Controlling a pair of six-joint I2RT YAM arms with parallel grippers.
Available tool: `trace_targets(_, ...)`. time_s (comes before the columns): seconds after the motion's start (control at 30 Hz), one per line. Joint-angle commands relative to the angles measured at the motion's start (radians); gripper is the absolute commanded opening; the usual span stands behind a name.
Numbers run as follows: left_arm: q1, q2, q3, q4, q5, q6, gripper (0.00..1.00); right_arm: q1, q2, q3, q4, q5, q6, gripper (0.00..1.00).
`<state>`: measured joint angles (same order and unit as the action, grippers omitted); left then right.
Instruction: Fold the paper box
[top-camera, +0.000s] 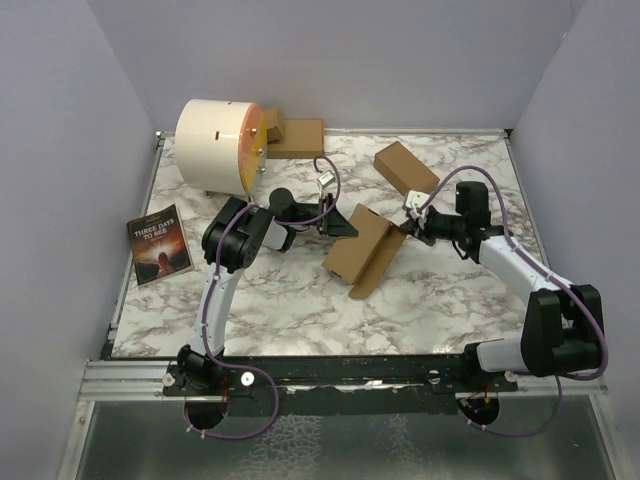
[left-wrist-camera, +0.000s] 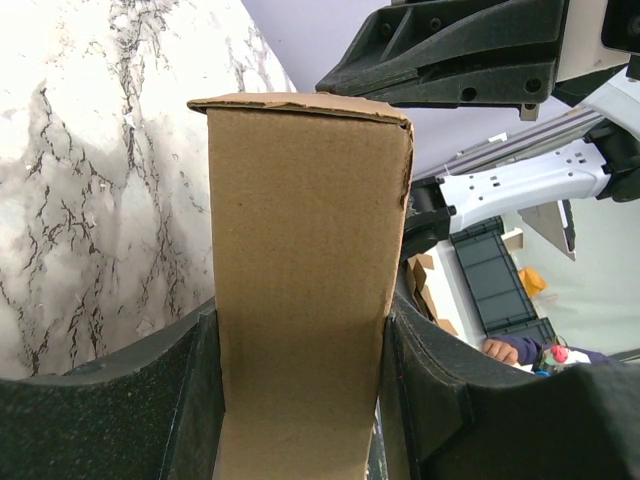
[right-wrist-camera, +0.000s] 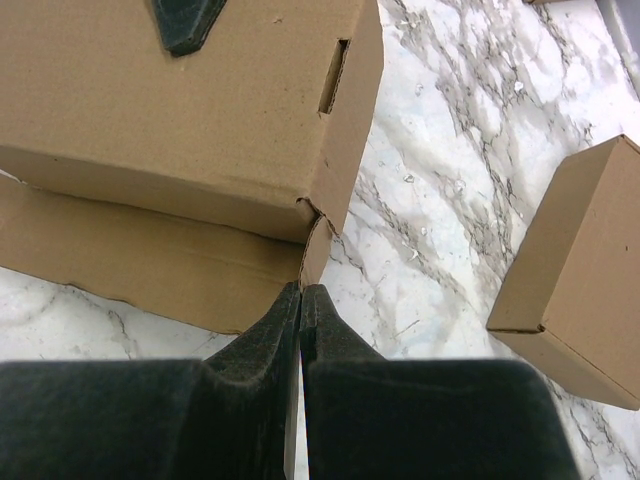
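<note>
Fingers (left-wrist-camera: 120, 400) of the left gripper (left-wrist-camera: 300, 325) stand about half apart and clamp the paper box (left-wrist-camera: 300, 200) between them, one black pad flat against each long side, at the bottom of the left wrist view. From the pads the box runs up the middle of that frame as a plain brown oblong. Its far end is closed, with a slightly ragged edge.

In the right wrist view the right gripper (right-wrist-camera: 300, 300) sits at lower centre with its two fingers pressed together and no gap between them. Their tips meet the lower corner of a small flap (right-wrist-camera: 316, 245) that hangs off the box's near corner. Whether a sliver of card is nipped there cannot be told. The box fills the upper left of this frame, with a narrow slot (right-wrist-camera: 334, 78) cut near its right edge. A long loose panel (right-wrist-camera: 150, 260) sticks out beneath it onto the marble table (right-wrist-camera: 440, 200). One left fingertip shows at the top edge, resting on the box's broad face.

Seen from above, the box lies at the centre of the frame, skewed to the table's edges. The left gripper is on its left and the right gripper is against its right end.

- A second brown carton (top-camera: 405, 168) lies up and to the right, apart from the box.
- A white drum with an orange face (top-camera: 215, 145) stands at upper left.
- Small cardboard pieces (top-camera: 295, 135) lie just to the right of the drum, along the back edge.
- A dark book (top-camera: 158, 245) lies flat at the left edge.
</note>
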<state>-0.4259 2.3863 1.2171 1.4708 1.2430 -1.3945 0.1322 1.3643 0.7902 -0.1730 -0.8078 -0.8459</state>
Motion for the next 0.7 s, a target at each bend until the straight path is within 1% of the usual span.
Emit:
trace_targets(0.0,-0.015,-0.038,0.021,-0.013,-0.014,0.038,0.19,0.021,-0.034,-0.017,-0.012,-0.018,-0.026,0.01)
trace_targets(0.2,-0.011,-0.039,0.021,-0.011,-0.007,0.035,0.19,0.021,-0.043,-0.023,-0.014,-0.009,-0.031,0.01)
trace_targets(0.47,-0.002,-0.014,0.032,0.148,-0.011,-0.099,0.19,0.020,-0.062,-0.037,-0.038,-0.039,-0.056,0.01)
trace_targets(0.67,-0.001,-0.016,0.032,0.143,0.006,-0.088,0.18,0.021,-0.066,-0.033,-0.037,-0.039,-0.049,0.01)
